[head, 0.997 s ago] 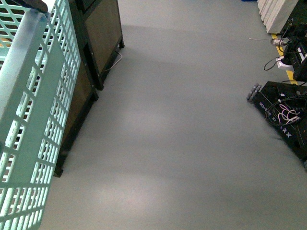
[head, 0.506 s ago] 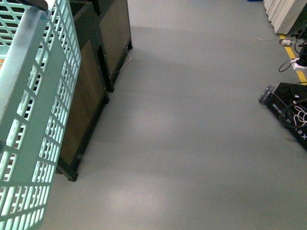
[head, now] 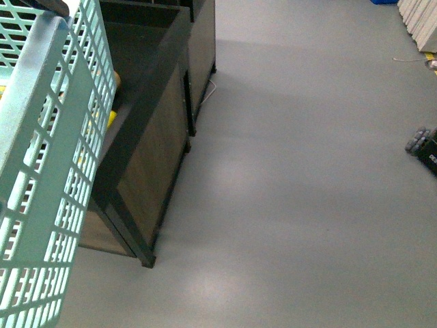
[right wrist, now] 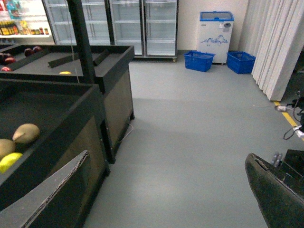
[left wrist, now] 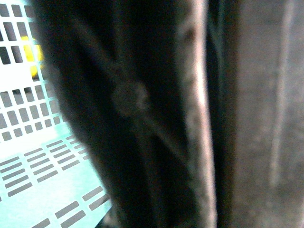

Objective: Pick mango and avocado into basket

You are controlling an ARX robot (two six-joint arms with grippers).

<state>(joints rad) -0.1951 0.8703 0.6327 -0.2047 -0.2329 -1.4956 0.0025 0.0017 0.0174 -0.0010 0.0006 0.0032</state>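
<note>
Here, one teal basket (head: 48, 137) is seen tilted along the left edge of the front view, its slotted wall filling that side. Just beside it stand two dark display bins (head: 147, 157) in a row on the grey floor (head: 293, 205). Scraps of yellow are glimpsed through the basket's slots, but what they are cannot be told. One black wheeled object (head: 420, 140) is cut off at the right edge.

In the left wrist view only the basket's slotted floor (left wrist: 42, 180) and one blurred yellow spot (left wrist: 32, 56) behind its wall are made out. The rest is dark blur, so it cannot be told whether the left gripper is released or clenched.

The right gripper (right wrist: 166, 159) is seen spread wide, its two fingers (right wrist: 57, 194) well apart, with nothing held between them. In the near bin (right wrist: 90, 102) three fruits are counted: two tan ovals (right wrist: 26, 133) and one yellow fruit (right wrist: 9, 161), lying close together. Which of these, if any, is the mango cannot be told, and the avocado cannot be made out in any view. A few dark red fruits (right wrist: 35, 49) lie in the far bin. Against the back wall are glass-door fridges (right wrist: 126, 26), one white chest freezer (right wrist: 216, 35) and two blue crates (right wrist: 198, 61).
</note>
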